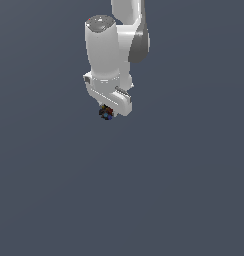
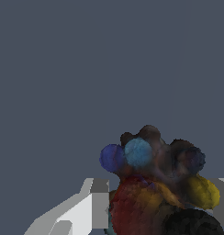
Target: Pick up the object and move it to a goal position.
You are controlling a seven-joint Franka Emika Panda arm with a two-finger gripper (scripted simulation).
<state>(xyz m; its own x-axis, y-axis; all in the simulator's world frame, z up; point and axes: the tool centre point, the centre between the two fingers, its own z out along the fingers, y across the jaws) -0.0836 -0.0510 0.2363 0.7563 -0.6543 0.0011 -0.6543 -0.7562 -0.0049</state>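
Note:
The object [image 1: 106, 113] is a tiny dark lump mottled black, red and blue, hanging just under the white gripper [image 1: 108, 111] in the upper middle of the exterior view. In the wrist view the object [image 2: 155, 188] fills the space between the two white fingers [image 2: 98, 202], showing blue knobs, a red body, a yellow patch and a black part. The gripper is shut on it, with the fingers pressing from both sides. The fingertips themselves show on both sides of the lump.
The white arm [image 1: 111, 45] comes down from above in the exterior view. Around it there is only a flat grey-blue ground [image 1: 169, 190], with no other objects or edges in sight.

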